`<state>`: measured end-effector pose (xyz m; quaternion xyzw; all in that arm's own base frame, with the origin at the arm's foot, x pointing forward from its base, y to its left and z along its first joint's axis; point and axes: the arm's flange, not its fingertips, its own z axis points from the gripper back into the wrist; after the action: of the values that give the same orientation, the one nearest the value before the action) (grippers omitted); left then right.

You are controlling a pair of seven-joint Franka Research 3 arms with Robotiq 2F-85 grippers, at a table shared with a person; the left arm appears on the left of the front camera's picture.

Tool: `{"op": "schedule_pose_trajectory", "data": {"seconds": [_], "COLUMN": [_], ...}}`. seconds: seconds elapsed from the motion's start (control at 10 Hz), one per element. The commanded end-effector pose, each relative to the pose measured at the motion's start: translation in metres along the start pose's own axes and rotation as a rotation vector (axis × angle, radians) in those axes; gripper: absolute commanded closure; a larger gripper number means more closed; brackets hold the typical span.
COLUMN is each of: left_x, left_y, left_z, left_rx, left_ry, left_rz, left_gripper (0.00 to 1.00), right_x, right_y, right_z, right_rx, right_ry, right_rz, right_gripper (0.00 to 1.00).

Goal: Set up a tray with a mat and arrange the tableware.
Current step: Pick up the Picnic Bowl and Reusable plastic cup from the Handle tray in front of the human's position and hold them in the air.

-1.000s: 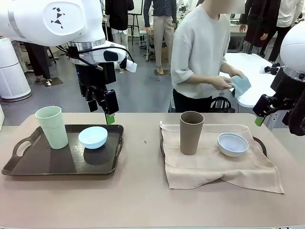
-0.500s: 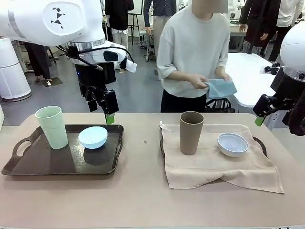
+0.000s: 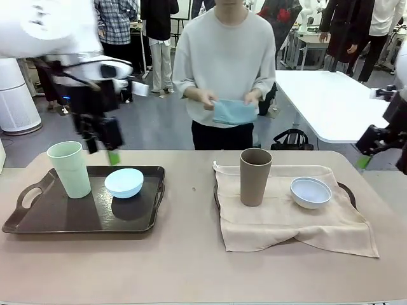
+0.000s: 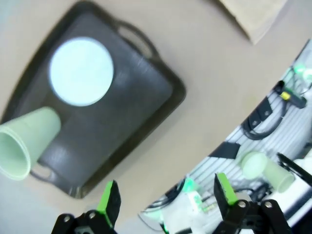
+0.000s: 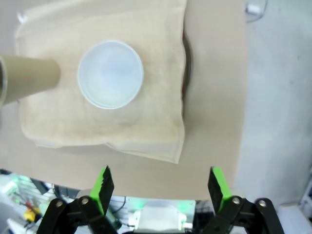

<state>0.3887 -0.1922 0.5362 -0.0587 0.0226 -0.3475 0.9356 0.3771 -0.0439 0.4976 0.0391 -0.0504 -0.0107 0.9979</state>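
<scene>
A dark tray point(image 3: 38, 219) at the left carries a mint green tumbler point(image 3: 68, 169) and a light blue bowl point(image 3: 124, 182). My left gripper point(image 3: 103, 151) hovers open above the tray's back edge, between those two, blurred. From the left wrist I see the tray point(image 4: 146, 97), bowl point(image 4: 81, 71) and tumbler point(image 4: 24, 144) below my open left gripper point(image 4: 165, 195). At the right, a beige mat point(image 3: 286, 219) covers a second tray, with a brown tumbler point(image 3: 255, 176) and a pale bowl point(image 3: 310, 192) on it. My right gripper point(image 3: 365, 155) hangs open off the table's right edge; the right wrist view shows the bowl point(image 5: 110, 73), tumbler point(image 5: 27, 75) and mat point(image 5: 161, 97) beyond my open right gripper point(image 5: 158, 187).
A person stands at the far side, centre, holding a folded blue cloth point(image 3: 234, 111) in both hands. A white table point(image 3: 324, 101) stands behind at the right. Bare tabletop point(image 3: 191, 254) lies between the trays and along the front.
My left arm has swung left, from the tray's back right corner to between tumbler and bowl. My right gripper shifted right. The person stepped left to the centre with the blue cloth.
</scene>
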Motion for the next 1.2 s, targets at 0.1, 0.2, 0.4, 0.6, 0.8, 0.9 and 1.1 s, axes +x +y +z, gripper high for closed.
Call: {"op": "schedule_pose_trajectory", "data": {"seconds": [0.1, 0.2, 0.4, 0.6, 0.8, 0.9, 1.1], "left_x": [-0.097, -0.124, -0.174, -0.207, -0.225, -0.231, -0.253], "left_y": [0.066, 0.094, 0.138, 0.173, 0.200, 0.214, 0.230], "left_z": [0.040, 0.045, 0.036, 0.025, 0.016, 0.005, -0.006], "left_rx": [-0.110, -0.147, -0.297, -0.478, -0.632, -0.717, -0.794], "left_ry": [-0.200, -0.302, -0.484, -0.590, -0.660, -0.712, -0.787], "left_rz": [0.162, 0.222, 0.292, 0.269, 0.262, 0.248, 0.277], "left_gripper": [0.00, 0.00, 0.00, 0.00, 0.00, 0.00, 0.00], "right_x": [-0.013, -0.015, -0.018, -0.022, -0.029, -0.031, -0.040], "right_y": [-0.044, -0.063, -0.100, -0.135, -0.160, -0.169, -0.182], "right_z": [0.018, 0.021, 0.027, 0.029, 0.022, 0.016, 0.016], "right_rx": [0.086, 0.168, 0.376, 0.611, 0.795, 0.833, 0.908], "right_ry": [0.034, 0.028, 0.015, 0.021, 0.035, 0.036, 0.016], "right_rz": [-0.136, -0.183, -0.281, -0.359, -0.394, -0.399, -0.432], "right_gripper": [0.00, 0.00, 0.00, 0.00, 0.00, 0.00, 0.00]}}
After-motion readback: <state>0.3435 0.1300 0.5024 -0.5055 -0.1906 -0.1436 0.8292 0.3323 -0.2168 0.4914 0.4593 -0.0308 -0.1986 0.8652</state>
